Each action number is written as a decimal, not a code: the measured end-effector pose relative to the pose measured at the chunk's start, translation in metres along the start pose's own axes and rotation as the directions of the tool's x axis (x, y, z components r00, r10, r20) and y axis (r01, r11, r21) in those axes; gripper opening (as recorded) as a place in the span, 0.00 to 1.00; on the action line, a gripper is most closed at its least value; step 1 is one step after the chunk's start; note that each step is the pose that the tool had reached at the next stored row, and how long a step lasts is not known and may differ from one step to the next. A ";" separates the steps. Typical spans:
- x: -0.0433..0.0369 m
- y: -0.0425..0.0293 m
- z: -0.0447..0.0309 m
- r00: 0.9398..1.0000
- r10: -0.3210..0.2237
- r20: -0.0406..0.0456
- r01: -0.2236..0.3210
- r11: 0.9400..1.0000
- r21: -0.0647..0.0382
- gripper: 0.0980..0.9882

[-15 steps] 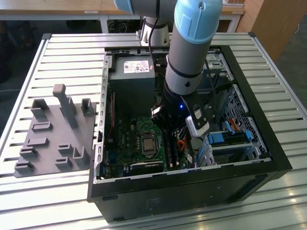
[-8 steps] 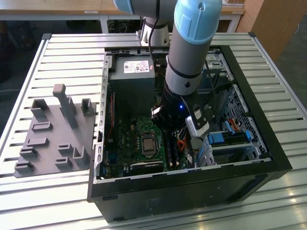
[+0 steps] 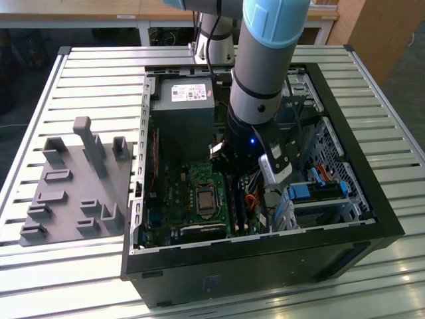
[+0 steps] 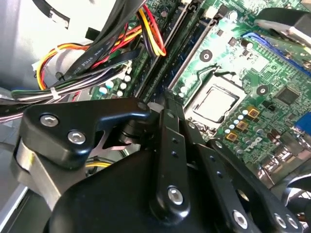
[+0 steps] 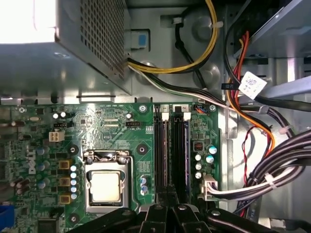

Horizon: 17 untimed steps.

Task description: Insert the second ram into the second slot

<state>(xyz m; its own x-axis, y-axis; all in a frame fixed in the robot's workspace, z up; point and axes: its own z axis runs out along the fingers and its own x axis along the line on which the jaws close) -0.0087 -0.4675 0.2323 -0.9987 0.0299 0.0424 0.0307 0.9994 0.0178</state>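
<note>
The arm [image 3: 255, 100] reaches down into the open computer case [image 3: 372, 199]. Two long dark memory slots [image 5: 170, 145] run side by side on the green motherboard [image 5: 112, 126], to the exterior view's right of the processor socket [image 5: 105, 187]. My gripper [image 5: 167, 196] hangs low over one end of these slots [image 4: 175, 43]. Its black fingertips [image 4: 165, 109] are drawn together. The second ram is hidden: I see no blue stick between the fingers, and I cannot tell which slots are filled or which one is the second slot.
A grey power supply [image 3: 182, 106] stands at the back of the case. Cable bundles [image 5: 272, 170] crowd the side beyond the slots. Light-blue drive brackets [image 3: 312, 193] sit at the exterior view's right. A grey holder plate [image 3: 73, 183] lies outside the case at the left.
</note>
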 end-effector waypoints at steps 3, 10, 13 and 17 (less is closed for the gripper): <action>0.0002 0.0001 -0.0033 1.000 0.000 0.000 0.000 1.000 0.000 0.01; 0.0005 0.0002 -0.0106 1.000 0.000 -0.001 0.000 1.000 0.000 0.01; 0.0007 0.0002 -0.0137 1.000 0.000 -0.001 0.000 1.000 0.000 0.01; 0.0008 0.0003 -0.0153 1.000 0.000 0.000 0.000 1.000 0.000 0.01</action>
<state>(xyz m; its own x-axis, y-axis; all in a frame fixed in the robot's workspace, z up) -0.0088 -0.4675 0.2477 -0.9986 0.0299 0.0428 0.0307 0.9994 0.0179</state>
